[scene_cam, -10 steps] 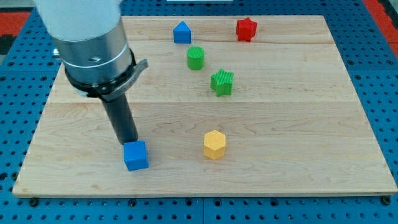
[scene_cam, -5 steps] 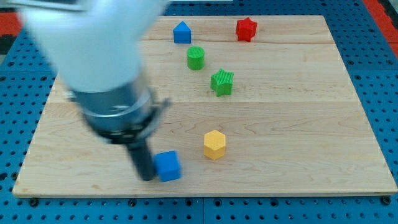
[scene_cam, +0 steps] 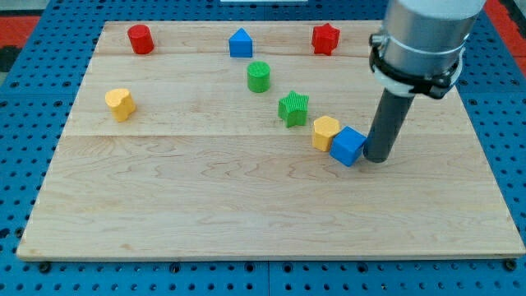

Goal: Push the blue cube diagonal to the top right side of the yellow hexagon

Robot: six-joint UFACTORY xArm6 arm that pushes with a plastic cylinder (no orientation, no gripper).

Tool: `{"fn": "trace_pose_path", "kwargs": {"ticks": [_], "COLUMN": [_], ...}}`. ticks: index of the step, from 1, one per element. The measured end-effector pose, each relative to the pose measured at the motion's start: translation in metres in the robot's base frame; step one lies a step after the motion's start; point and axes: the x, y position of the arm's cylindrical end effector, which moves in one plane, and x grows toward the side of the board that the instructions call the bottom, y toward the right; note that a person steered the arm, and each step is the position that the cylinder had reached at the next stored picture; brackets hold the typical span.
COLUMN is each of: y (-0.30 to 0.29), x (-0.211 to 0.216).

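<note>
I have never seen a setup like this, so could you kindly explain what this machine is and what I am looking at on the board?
This is a robot arm seen by one camera looking down at a wooden board. It has no hand, only a dark rod; my tip slides on the board and holds nothing. It sits just to the view's right of the blue cube, which touches the yellow hexagon. Also there: a green star, green cylinder, blue house-shaped block, red star, red cylinder and yellow heart.
</note>
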Motion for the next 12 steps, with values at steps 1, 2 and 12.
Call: {"fn": "trace_pose_path", "kwargs": {"ticks": [1, 2, 12], "y": [0.007, -0.047, -0.018], "x": [0.052, 0.049, -0.058]}}
